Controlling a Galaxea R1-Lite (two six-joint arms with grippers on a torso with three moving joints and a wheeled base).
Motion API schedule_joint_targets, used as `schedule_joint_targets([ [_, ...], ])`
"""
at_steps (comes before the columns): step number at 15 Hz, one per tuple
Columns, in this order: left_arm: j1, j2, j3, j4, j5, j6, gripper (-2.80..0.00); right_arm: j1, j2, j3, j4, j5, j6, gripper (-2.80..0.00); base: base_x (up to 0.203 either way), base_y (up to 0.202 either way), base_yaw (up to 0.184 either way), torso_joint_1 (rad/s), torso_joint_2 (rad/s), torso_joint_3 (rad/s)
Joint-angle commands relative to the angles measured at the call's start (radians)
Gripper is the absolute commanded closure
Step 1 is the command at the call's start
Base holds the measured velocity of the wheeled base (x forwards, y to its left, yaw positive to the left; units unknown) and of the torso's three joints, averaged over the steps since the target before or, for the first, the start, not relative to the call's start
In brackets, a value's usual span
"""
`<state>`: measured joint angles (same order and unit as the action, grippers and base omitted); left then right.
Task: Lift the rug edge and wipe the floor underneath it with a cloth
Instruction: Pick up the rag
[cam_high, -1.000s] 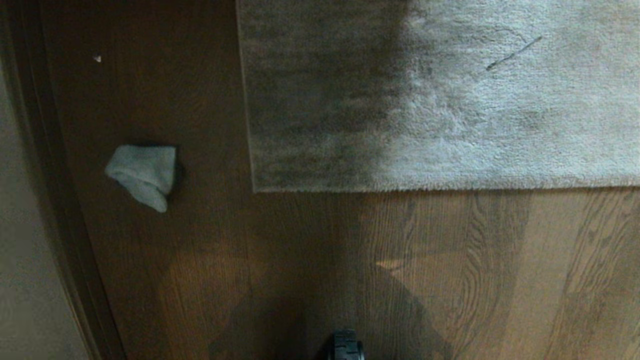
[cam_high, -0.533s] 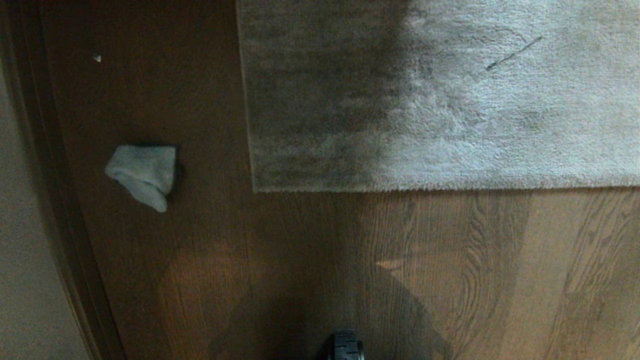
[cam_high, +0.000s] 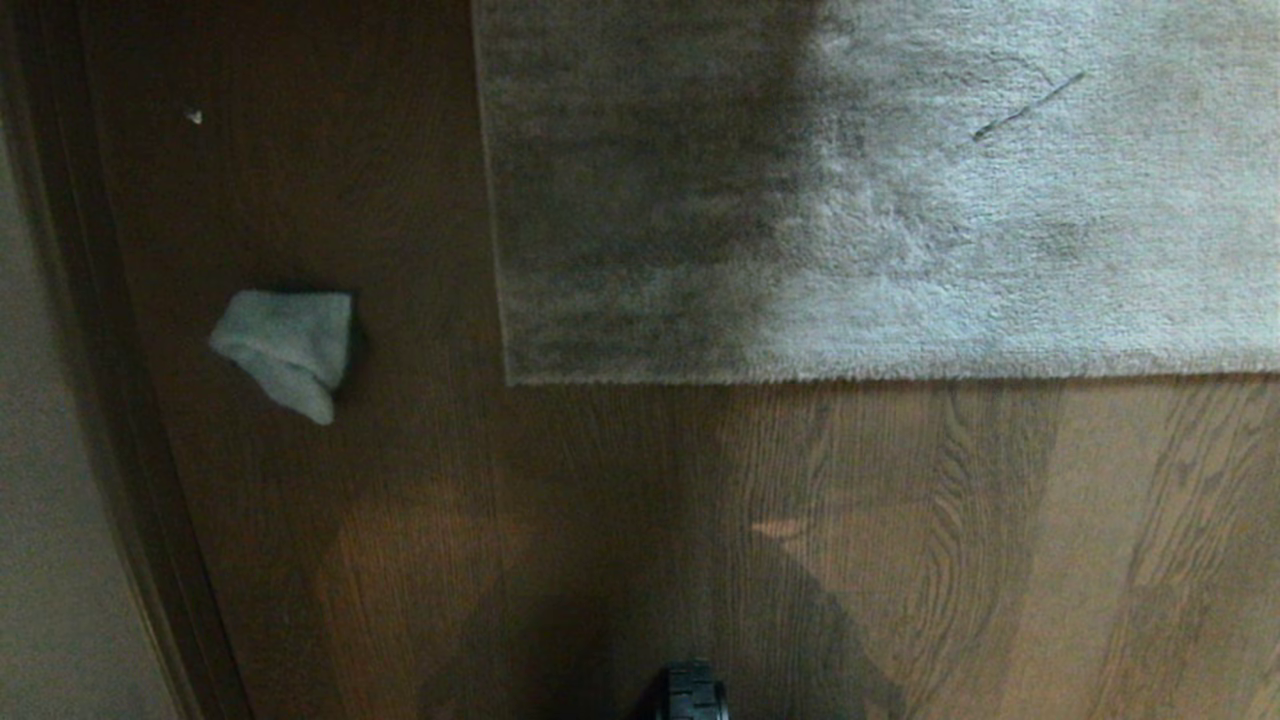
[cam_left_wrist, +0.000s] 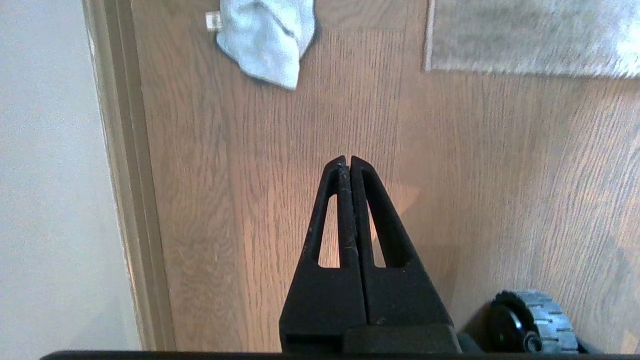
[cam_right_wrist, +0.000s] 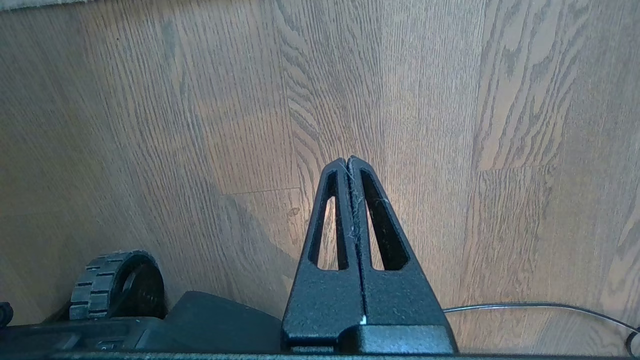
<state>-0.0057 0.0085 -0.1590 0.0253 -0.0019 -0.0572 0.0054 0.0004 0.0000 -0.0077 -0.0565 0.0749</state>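
Along my left runs a dark wooden baseboard (cam_high: 120, 420), with a pale wall (cam_high: 50, 560) beyond it. A small white speck (cam_high: 194, 117) lies near the baseboard, farther out. A thin dark strand (cam_high: 1028, 105) lies slanted on the grey pile, far right. A thin black cable (cam_right_wrist: 540, 306) curves low at my right.

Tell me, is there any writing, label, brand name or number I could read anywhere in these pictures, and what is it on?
No readable text anywhere.
The cloth has a small white tag at its edge, too small to show any print.
The rug, the floor, the left tool and the right tool bear no words or numbers.
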Motion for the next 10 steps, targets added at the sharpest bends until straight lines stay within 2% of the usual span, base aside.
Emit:
schedule_joint_targets([
  [1,0.0,0.037,-0.03,-0.001,0.0,-0.001,0.0,0.001,0.0,0.0,0.0,0.0,0.0,0.0,0.0,0.0,0.0,0.0,0.0,0.0],
  [10,-0.002,0.186,-0.143,-0.005,-0.003,-0.001,0.0,0.001,0.0,0.0,-0.001,0.0,0.0,0.0,0.0,0.0,0.0,0.0,0.0,0.0],
])
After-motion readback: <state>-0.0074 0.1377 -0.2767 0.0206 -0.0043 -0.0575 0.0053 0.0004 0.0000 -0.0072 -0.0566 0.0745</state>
